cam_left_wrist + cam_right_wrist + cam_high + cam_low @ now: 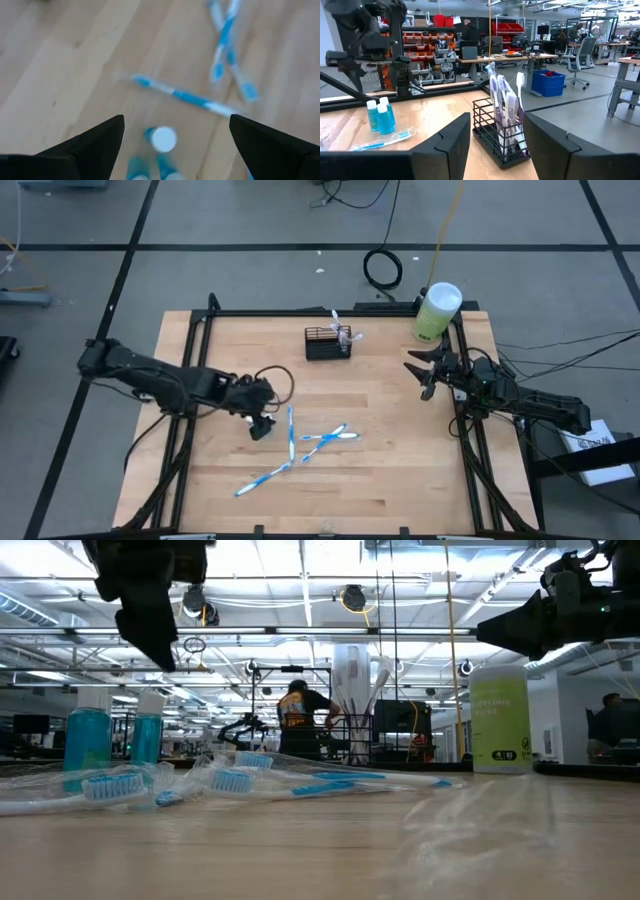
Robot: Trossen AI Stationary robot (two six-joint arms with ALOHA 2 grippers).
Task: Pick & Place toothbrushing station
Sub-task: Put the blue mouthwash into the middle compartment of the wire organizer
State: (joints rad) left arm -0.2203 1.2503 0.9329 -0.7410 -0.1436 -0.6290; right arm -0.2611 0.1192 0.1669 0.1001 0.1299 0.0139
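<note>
The toothbrushing station, a small black wire-mesh basket (327,342) with several wrapped toothbrushes upright in it, stands on its base near the table's far edge; it also shows in the right wrist view (501,135) and the low view (358,740). My left gripper (262,422) hovers open above three small blue bottles (162,140) at the table's centre left. My right gripper (425,370) is open and empty, raised right of the basket, pointing toward it (497,120). Four blue-and-white toothbrushes (290,430), (325,438), (265,477) lie flat on the table.
A tall pale-green cylinder with a white lid (437,310) stands at the far right corner. The blue bottles also show in the right wrist view (380,117) and the low view (88,740). A black frame (200,315) borders the wooden table. People show in the room beyond.
</note>
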